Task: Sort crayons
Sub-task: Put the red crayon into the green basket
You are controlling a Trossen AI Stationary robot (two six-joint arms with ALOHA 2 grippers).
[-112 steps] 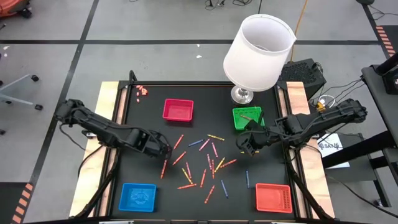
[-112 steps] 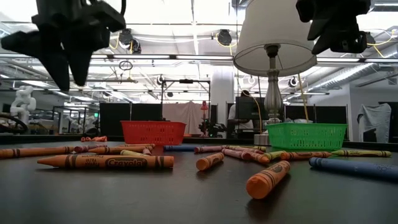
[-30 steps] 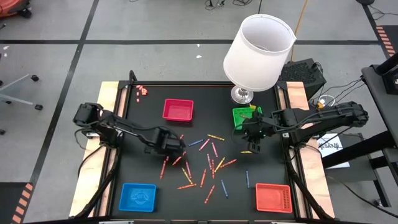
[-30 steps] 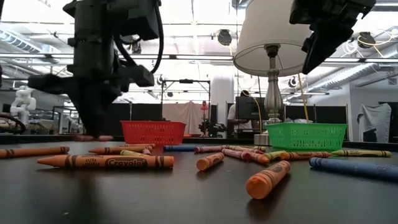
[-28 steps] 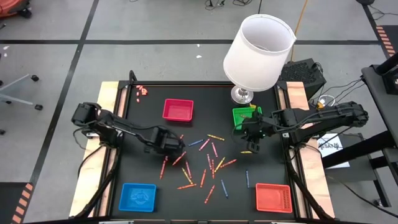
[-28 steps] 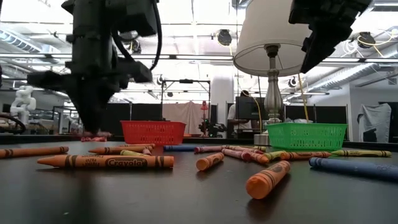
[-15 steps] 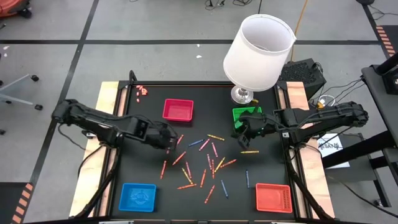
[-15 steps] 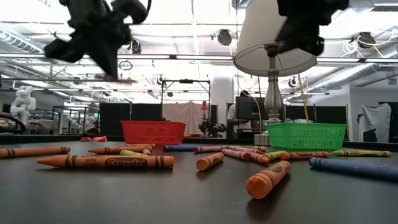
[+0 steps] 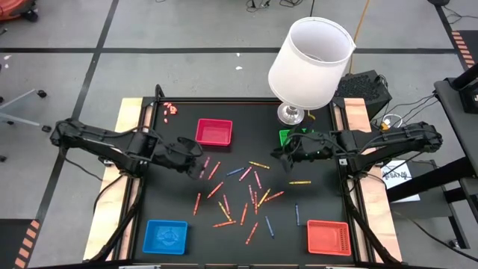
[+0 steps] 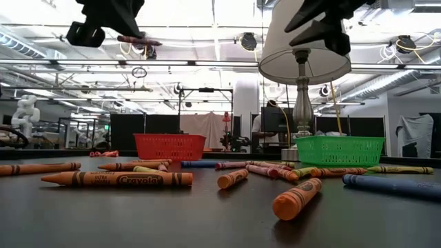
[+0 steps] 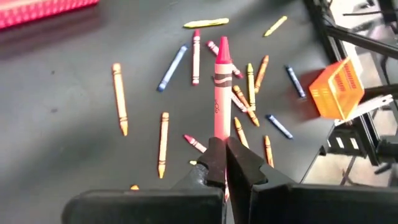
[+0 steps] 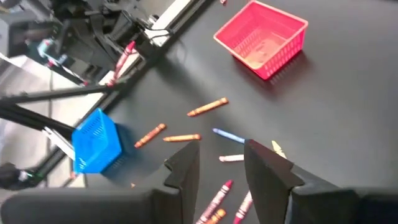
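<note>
Your left end effector [image 11: 224, 163] clenches a red crayon [image 11: 220, 93]; carry it level over the red tray [image 9: 213, 132], then release. Right end effector [image 12: 221, 163] hangs empty, parted.

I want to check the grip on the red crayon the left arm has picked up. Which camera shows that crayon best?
The left wrist view: the red crayon fills the middle, its end pinched in the shut left gripper. The high view shows a small red sliver. The low view shows it sideways near the top edge. The right wrist view shows it far off.
</note>
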